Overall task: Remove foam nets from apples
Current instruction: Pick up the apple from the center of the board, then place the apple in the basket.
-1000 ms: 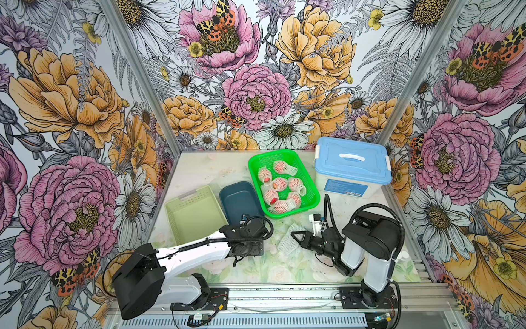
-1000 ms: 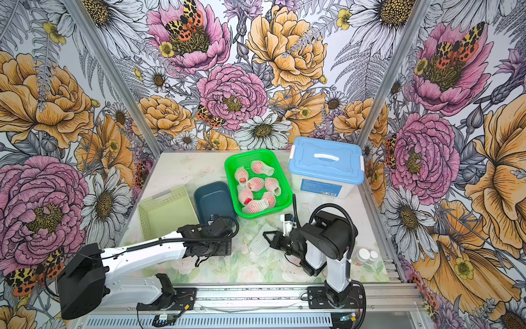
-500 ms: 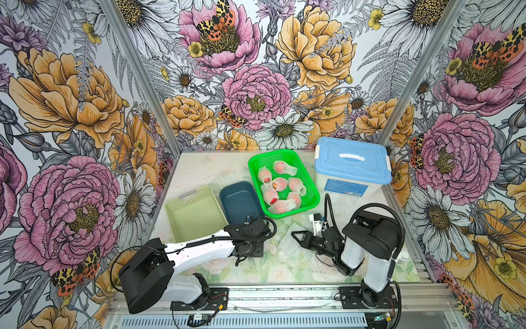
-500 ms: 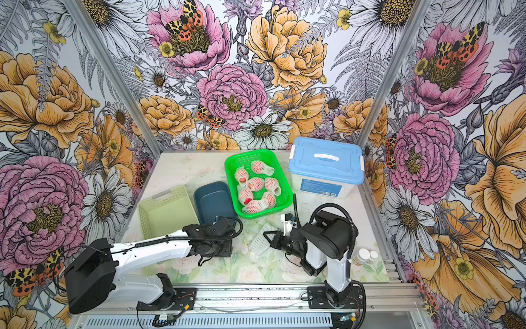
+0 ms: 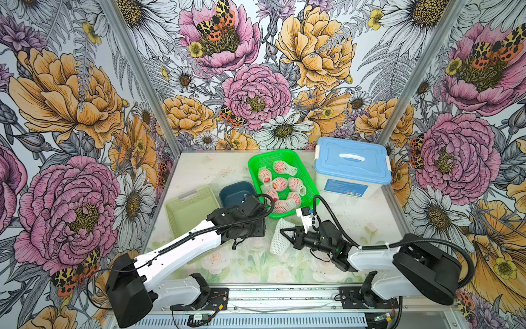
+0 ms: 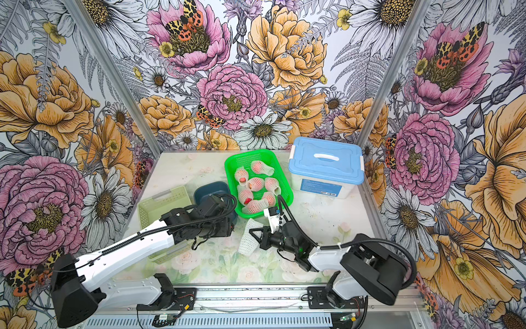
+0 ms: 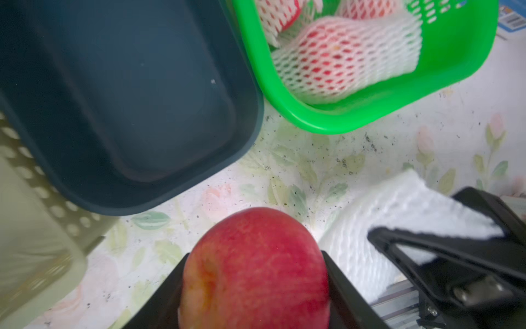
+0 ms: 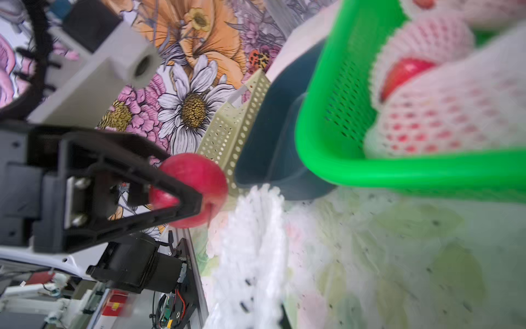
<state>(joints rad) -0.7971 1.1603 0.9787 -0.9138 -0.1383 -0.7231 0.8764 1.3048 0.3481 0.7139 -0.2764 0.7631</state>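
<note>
Left wrist view: bare glossy red apple (image 7: 256, 256) pinched in left claw (image 7: 256, 296). Right claw (image 5: 283, 233) pressed together on empty white foam mesh net (image 5: 275, 242), just beside green plastic basket (image 7: 341, 125) of netted apples (image 7: 341, 57). Blue box label (image 5: 345, 186) illegible.

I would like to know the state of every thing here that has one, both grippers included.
left gripper: shut on bare apple.
bare apple: net off, gripped.
right gripper: shut on empty foam net.
empty foam net: removed, gripped.
netted apples: wrapped, in green basket.
dark blue bin: empty.
pale green basket: empty where visible.
blue-lidded box: closed.
</note>
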